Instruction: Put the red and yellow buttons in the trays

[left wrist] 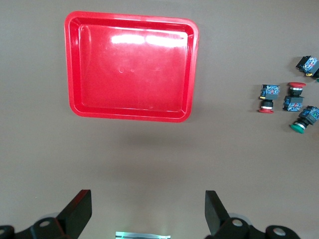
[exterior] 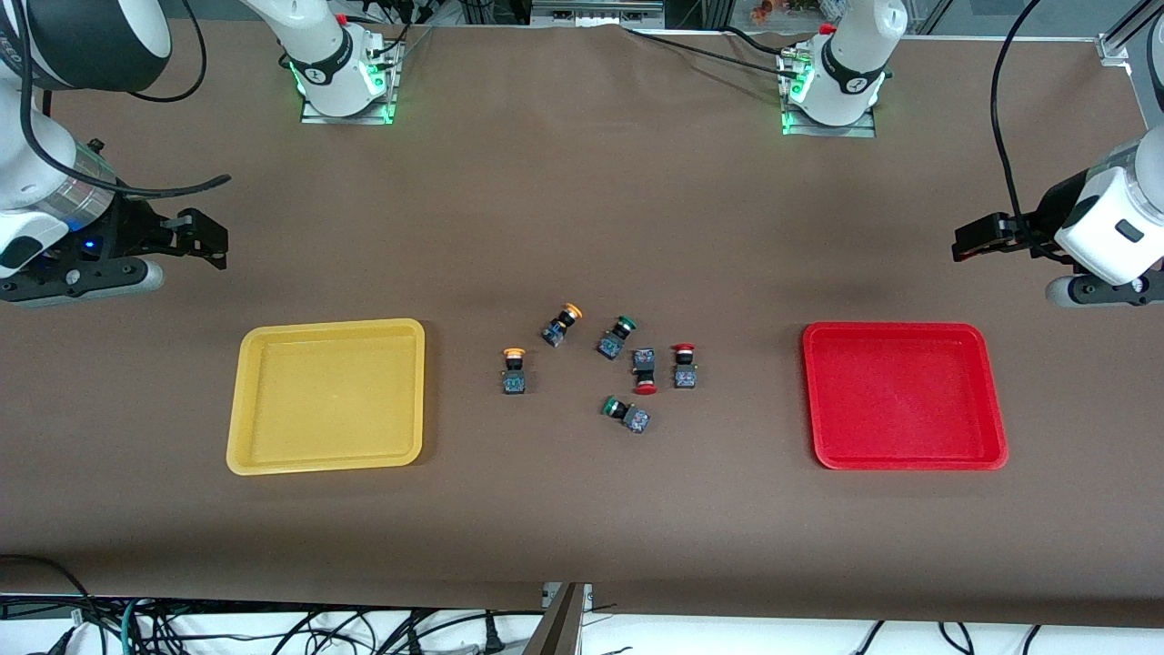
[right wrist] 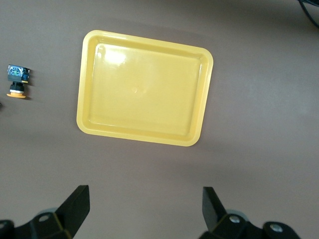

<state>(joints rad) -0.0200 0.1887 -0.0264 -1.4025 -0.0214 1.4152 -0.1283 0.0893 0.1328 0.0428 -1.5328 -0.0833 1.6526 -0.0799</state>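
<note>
Two yellow-capped buttons (exterior: pixel 514 371) (exterior: pixel 561 325) and two red-capped buttons (exterior: pixel 645 370) (exterior: pixel 684 366) lie loose on the table's middle, between the trays. The yellow tray (exterior: pixel 327 400) (right wrist: pixel 144 87) lies toward the right arm's end and the red tray (exterior: pixel 905 396) (left wrist: pixel 132 69) toward the left arm's end; neither holds anything. My right gripper (exterior: pixel 205 238) (right wrist: pixel 145 211) hangs open over bare table beside the yellow tray. My left gripper (exterior: pixel 968 241) (left wrist: pixel 148 214) hangs open over bare table beside the red tray. Neither gripper holds anything.
Two green-capped buttons (exterior: pixel 617 337) (exterior: pixel 626 414) lie among the others, one close beside the red pair. The arms' bases (exterior: pixel 341 77) (exterior: pixel 832 86) stand along the table's edge farthest from the front camera. Brown cloth covers the table.
</note>
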